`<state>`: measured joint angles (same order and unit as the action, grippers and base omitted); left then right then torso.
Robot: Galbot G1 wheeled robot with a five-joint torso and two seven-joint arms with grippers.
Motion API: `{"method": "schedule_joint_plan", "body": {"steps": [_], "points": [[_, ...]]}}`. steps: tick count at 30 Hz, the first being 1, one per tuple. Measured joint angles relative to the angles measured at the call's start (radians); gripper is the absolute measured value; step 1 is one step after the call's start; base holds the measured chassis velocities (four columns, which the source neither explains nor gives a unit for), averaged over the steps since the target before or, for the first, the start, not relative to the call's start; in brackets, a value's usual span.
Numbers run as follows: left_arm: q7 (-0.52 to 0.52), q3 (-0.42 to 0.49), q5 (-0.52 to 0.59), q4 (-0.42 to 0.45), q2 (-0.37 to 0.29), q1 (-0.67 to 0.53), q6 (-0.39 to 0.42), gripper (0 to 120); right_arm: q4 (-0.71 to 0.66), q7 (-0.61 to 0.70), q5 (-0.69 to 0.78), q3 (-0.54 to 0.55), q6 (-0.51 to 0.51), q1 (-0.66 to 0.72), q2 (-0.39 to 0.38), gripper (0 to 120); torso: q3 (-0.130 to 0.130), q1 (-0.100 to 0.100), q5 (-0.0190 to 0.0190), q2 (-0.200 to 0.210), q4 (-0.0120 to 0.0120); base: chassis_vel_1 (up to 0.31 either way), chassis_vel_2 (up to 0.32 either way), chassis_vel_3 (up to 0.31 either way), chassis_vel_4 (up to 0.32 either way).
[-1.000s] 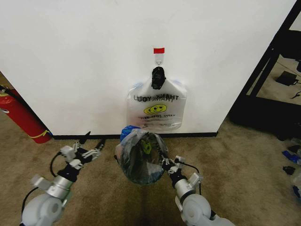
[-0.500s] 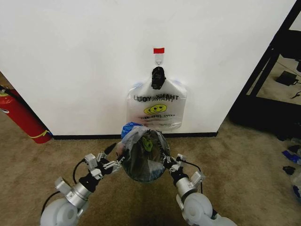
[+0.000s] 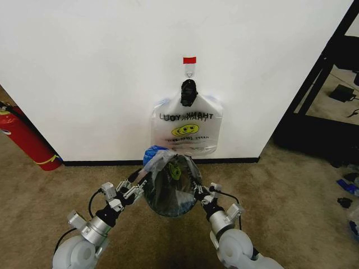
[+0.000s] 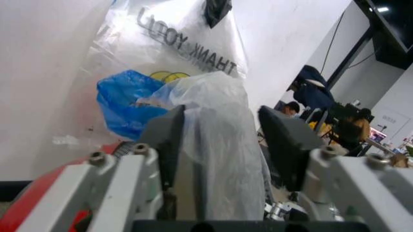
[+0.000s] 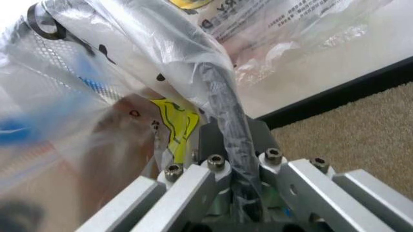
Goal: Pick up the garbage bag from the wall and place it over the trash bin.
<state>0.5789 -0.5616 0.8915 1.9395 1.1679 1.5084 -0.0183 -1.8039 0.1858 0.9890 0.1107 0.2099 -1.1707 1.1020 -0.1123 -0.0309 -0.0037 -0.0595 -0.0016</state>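
Two grippers are now meeting at the garbage bag (image 3: 168, 185) draped over the trash bin (image 3: 169, 207): the left gripper (image 3: 138, 186), having just swung in, is straddling loose plastic with fingers apart, while the right gripper (image 3: 197, 194) is pinching the bag over the rim, so spreading seems near.

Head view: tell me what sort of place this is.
Probably an office or lab corner: brown carpet meets a white wall, a red fire extinguisher stands at the left, and dark shelving with cables and gear sits at the right.
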Motion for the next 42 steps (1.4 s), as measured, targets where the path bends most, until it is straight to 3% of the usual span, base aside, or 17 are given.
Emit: {"method": "schedule_joint_plan", "body": {"steps": [12,34,39,42], "points": [[0.006,-0.006,-0.052,-0.015,-0.003,0.002,-0.059,0,0.003,0.003,-0.001,0.001,-0.001,0.008,-0.001,0,0.000,0.000,0.0000,0.000,0.0000,0.000,0.000,0.000,0.000],[-0.142,0.019,-0.195,-0.045,0.013,-0.016,-0.083,0,-0.036,0.004,0.020,0.008,-0.021,-0.001,-0.006,0,0.000,0.000,0.0000,0.000,0.0000,0.000,0.000,0.000,0.000],[-0.144,0.031,-0.201,-0.043,0.014,-0.005,-0.148,0,-0.046,0.013,0.024,0.006,-0.029,-0.009,-0.007,0,0.000,0.000,0.0000,0.000,0.0000,0.000,0.000,0.000,0.000],[-0.124,0.018,-0.298,-0.066,0.013,0.007,-0.237,11,-0.053,0.050,0.030,0.004,-0.042,-0.010,-0.006,0,0.000,0.000,-0.0001,0.000,-0.0001,0.000,0.000,0.000,0.000]]}}
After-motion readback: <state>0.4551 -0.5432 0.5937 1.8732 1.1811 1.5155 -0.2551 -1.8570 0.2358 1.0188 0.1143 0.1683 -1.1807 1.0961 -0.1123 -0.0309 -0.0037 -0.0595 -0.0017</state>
